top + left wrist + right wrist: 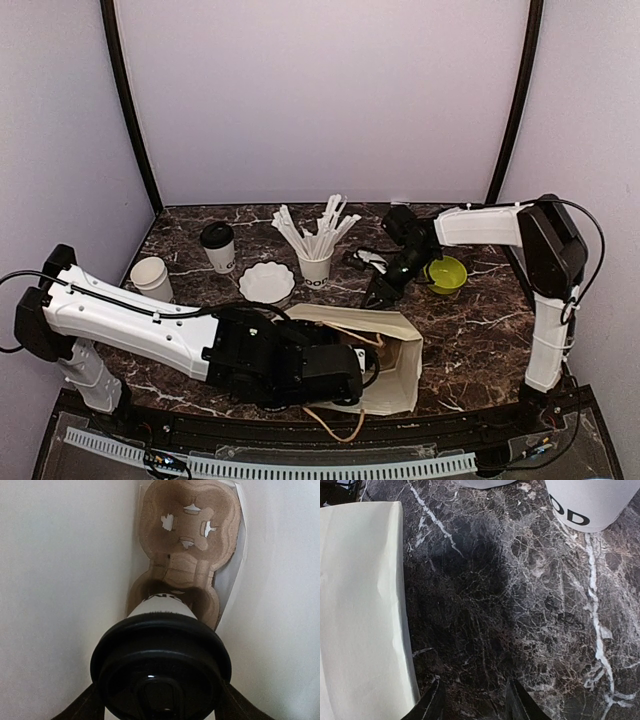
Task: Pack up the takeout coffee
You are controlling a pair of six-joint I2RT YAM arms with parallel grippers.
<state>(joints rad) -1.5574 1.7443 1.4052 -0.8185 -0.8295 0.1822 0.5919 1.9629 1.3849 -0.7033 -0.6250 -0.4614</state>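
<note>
Your left gripper (pixel 160 709) grasps one lidded coffee cup (pixel 160 660), low centre, its base in the cardboard carrier (pixel 186 525) inside the paper bag (pixel 395 345). The second coffee cup (pixel 217 245) stands upper left on the marble table (pixel 520 605). Your right gripper (pixel 475 702) hangs released and empty.

Two lidded coffee cups (pixel 217 245) (pixel 160 665), one lidless cup (pixel 152 277), two bowls (pixel 267 283) (pixel 447 273), one straw cup (pixel 316 266), one paper bag (pixel 390 345), one carrier (pixel 187 540)

The marble table (pixel 480 330) bears lidded cup (pixel 218 247), scalloped bowl (pixel 267 283), straw cup (pixel 316 268), green bowl (pixel 447 273), bag (pixel 390 352).
</note>
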